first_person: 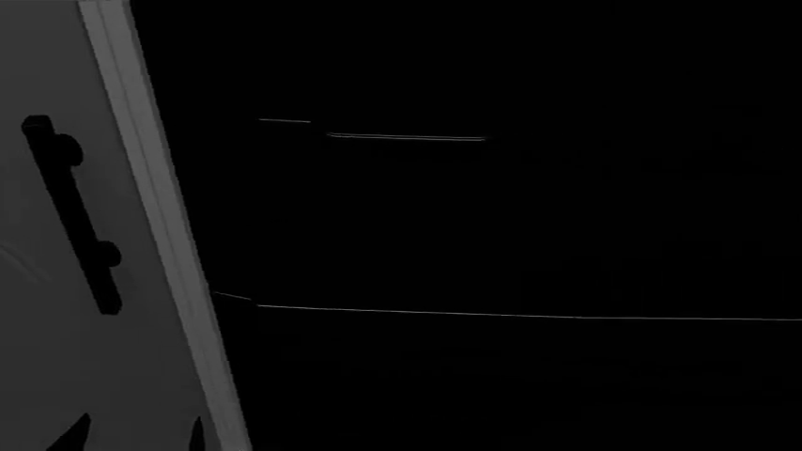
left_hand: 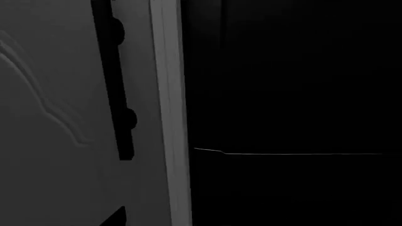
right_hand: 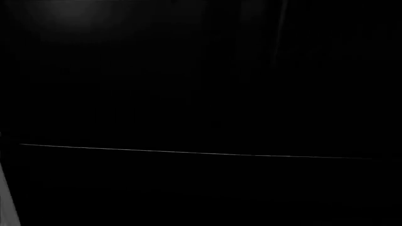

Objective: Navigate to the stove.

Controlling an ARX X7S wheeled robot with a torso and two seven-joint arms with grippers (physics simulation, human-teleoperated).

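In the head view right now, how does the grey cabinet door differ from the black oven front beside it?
The cabinet door is matte grey and fills only the left strip; the oven front is near-black and takes up the rest of the view. The cabinet door carries a black bar handle; the oven front shows only thin silver lines. Both appear tilted in the view.

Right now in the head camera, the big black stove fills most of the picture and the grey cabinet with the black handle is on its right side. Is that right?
Not quite. The stove does fill most of the head view, but the grey cabinet with the black handle stands on its left side, not its right.
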